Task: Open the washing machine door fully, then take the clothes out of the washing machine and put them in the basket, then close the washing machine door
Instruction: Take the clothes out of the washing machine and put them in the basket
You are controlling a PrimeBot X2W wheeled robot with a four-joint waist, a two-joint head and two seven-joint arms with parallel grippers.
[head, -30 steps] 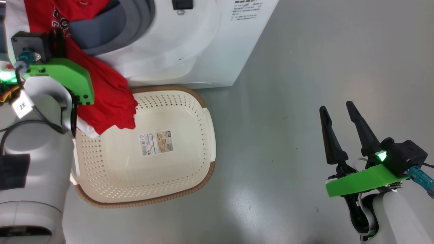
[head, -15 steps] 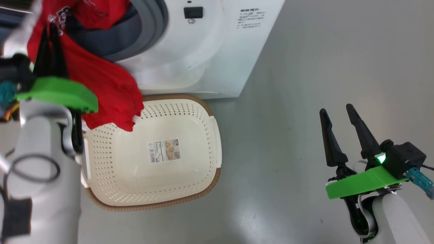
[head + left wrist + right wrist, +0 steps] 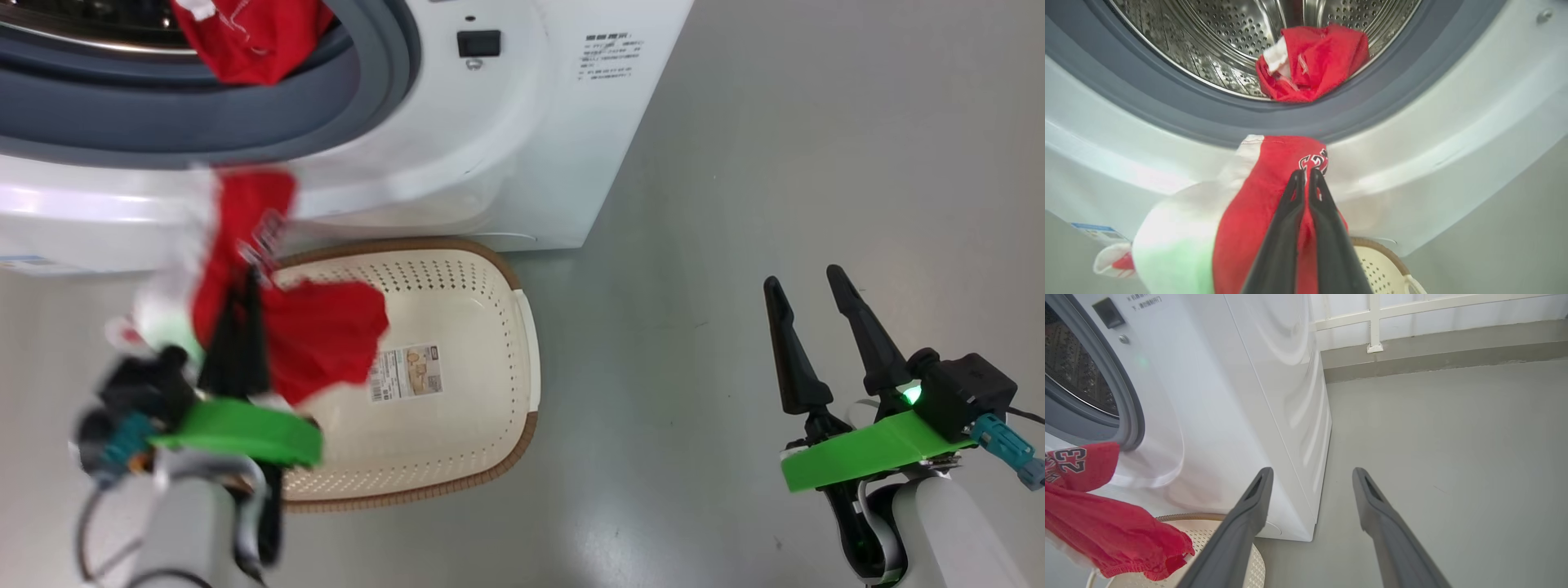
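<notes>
**A:** What takes up the most room?

**B:** The grey floor [image 3: 735, 163]. On it stands the white washing machine [image 3: 506, 122], its round mouth uncovered. A grey rubber ring [image 3: 1167, 110] runs around the perforated steel drum [image 3: 1229, 32].

**A:** And the basket?

**B:** The basket [image 3: 482, 327] sits on the floor just in front of the machine, below the mouth. It is cream, with a brown rim.

**A:** What's the red in there?

**B:** One red garment [image 3: 1310, 61] with a bit of white lies crumpled at the front lip of the drum, against the ring. A second garment [image 3: 318, 335], red with a white panel and a printed number, hangs in the air between the mouth and the basket, above the basket's left side.

**A:** What holds it up?

**B:** The left gripper [image 3: 1305, 173], its two dark fingers pressed together on the fabric.

**A:** The other one?

**B:** The right gripper [image 3: 803, 278] is well off to the right above bare floor, with its fingers spread wide and nothing between them.

**A:** Anything smaller?

**B:** A paper label [image 3: 408, 371] on the basket's bottom, just beside the hanging cloth.
</notes>
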